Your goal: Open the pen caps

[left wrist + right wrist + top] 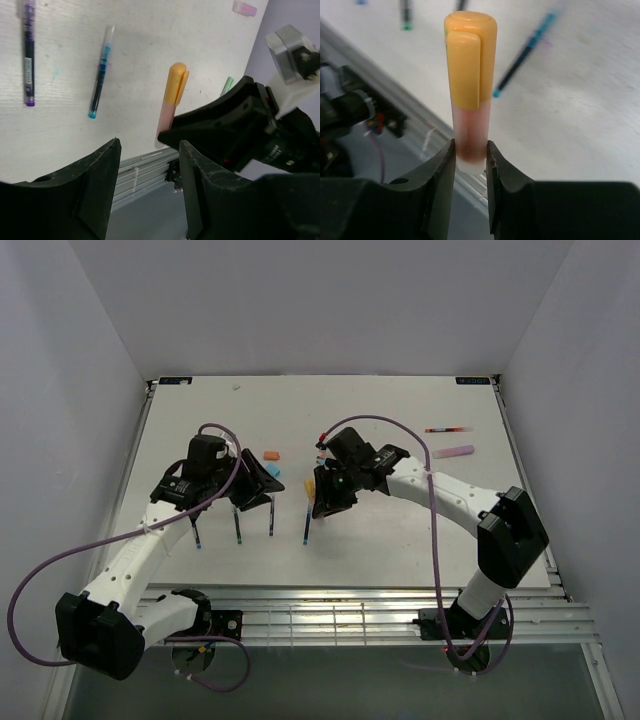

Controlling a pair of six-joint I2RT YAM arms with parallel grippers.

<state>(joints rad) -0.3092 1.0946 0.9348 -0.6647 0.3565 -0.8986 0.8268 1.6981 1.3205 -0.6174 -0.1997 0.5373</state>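
Already done: one loose orange cap (270, 454) lay on the worktop (400, 540).
Right end effector (470, 150): clenched on a highlighter (470, 132), yellow cap (470, 55) on, aloft.
Left end effector (149, 145): released, empty, nearby.
Remaining: we judged that cap, and the purple highlighter (453, 452), unopened.

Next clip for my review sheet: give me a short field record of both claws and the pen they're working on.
right claw: shut on the highlighter, gripping its pink barrel
yellow-orange cap: on the highlighter, not yet pulled
left claw: open, empty, that cap ahead of it
table: loose orange cap; purple highlighter toward the far right
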